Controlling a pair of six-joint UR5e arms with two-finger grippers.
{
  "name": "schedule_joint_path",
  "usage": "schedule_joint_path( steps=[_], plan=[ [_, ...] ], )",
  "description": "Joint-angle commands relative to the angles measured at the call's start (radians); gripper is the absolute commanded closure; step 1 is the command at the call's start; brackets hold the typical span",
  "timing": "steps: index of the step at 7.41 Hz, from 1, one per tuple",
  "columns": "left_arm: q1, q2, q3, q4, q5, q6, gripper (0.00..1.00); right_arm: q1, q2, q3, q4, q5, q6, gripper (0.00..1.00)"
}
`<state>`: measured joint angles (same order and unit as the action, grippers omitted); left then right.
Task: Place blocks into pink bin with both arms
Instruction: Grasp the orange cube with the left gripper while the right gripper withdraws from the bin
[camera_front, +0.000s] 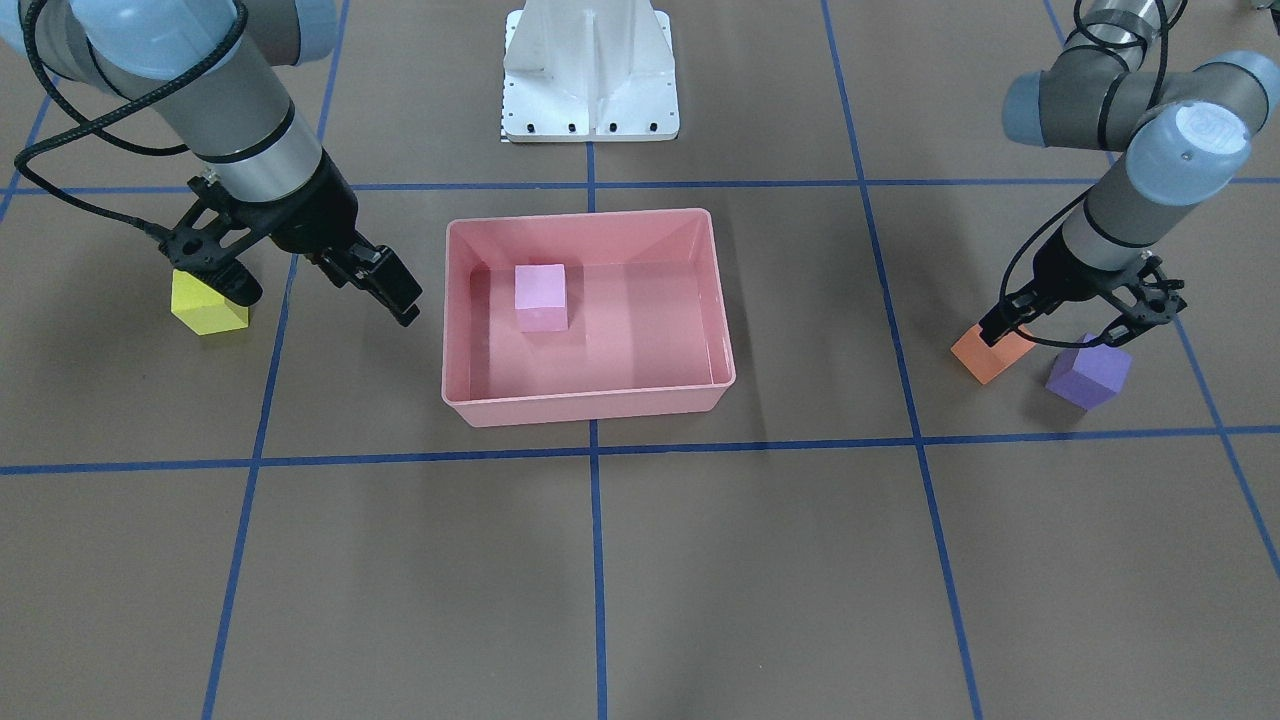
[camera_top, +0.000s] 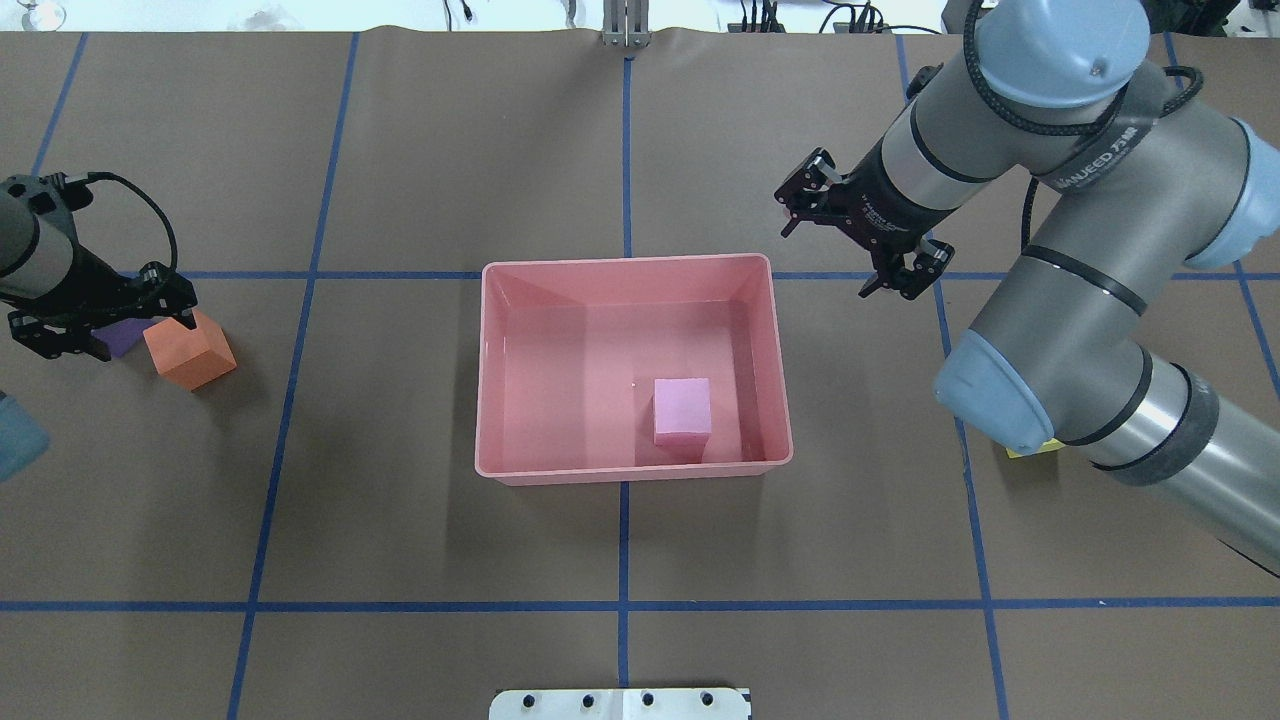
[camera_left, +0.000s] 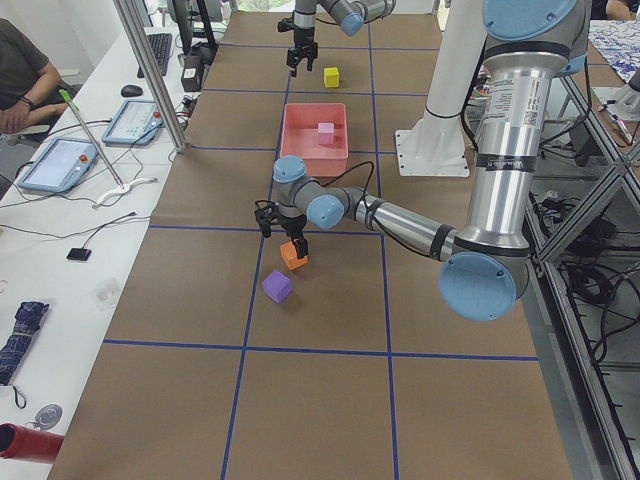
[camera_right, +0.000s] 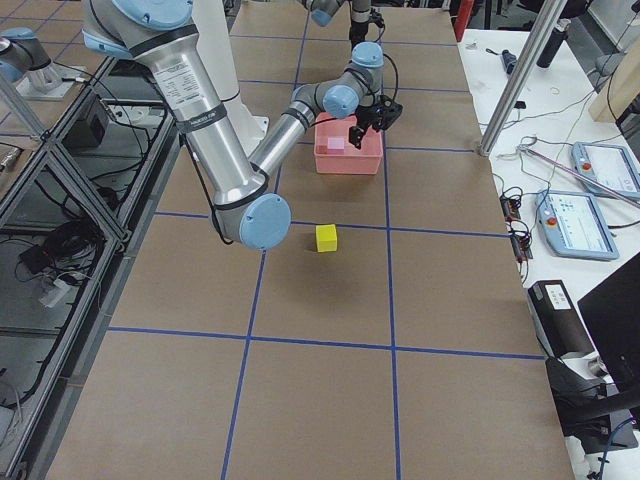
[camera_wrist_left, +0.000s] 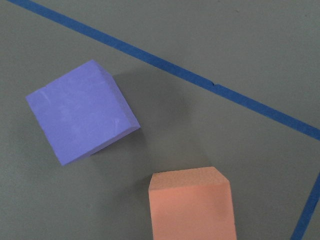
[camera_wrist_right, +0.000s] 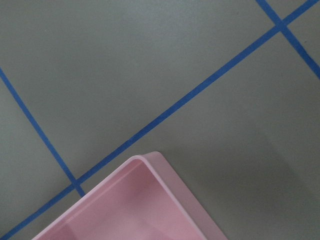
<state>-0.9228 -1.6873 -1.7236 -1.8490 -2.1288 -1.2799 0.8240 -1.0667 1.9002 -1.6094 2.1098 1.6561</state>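
Overhead, right arm (camera_top: 1060, 300) nearly hides yellow block (camera_front: 208, 308); left tool (camera_front: 1048, 338) and right tool (camera_front: 326, 304) gape.

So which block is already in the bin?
The light pink block, resting inside the pink bin; the yellow block, orange block and purple block sit on the table.

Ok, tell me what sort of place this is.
Probably a robotics lab workcell: left arm and right arm at a table gridded with blue tape, a teach pendant on the side bench, a person seated nearby.
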Motion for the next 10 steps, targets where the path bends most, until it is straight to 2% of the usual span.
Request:
schedule_joint_path(
  steps=[1,3,4,5,6,8,10],
  plan=[
    [0.019,-0.022,0.042,-0.015,0.004,-0.019,0.01,0.004,-0.012,0.002,0.002,-0.002,-0.012,0.01],
    [0.022,-0.02,0.077,-0.068,0.013,-0.022,0.04,0.004,-0.015,0.0,0.0,-0.004,-0.012,0.01],
    [0.022,-0.02,0.081,-0.07,0.015,-0.025,0.36,0.006,-0.015,0.0,0.0,-0.005,-0.012,0.01],
    [0.022,-0.019,0.079,-0.072,0.013,-0.025,0.8,0.007,-0.03,0.003,0.002,-0.001,-0.015,0.01],
    [0.022,-0.026,0.062,-0.064,0.001,-0.032,1.0,0.02,-0.039,0.003,0.0,0.001,-0.044,0.01],
    [0.018,-0.084,-0.052,0.031,-0.087,-0.111,1.0,0.044,-0.158,0.031,0.005,0.001,-0.199,0.01],
    [0.021,-0.292,-0.14,0.26,-0.089,-0.249,1.0,0.082,-0.263,0.055,0.008,-0.001,-0.37,0.01]
  ],
)
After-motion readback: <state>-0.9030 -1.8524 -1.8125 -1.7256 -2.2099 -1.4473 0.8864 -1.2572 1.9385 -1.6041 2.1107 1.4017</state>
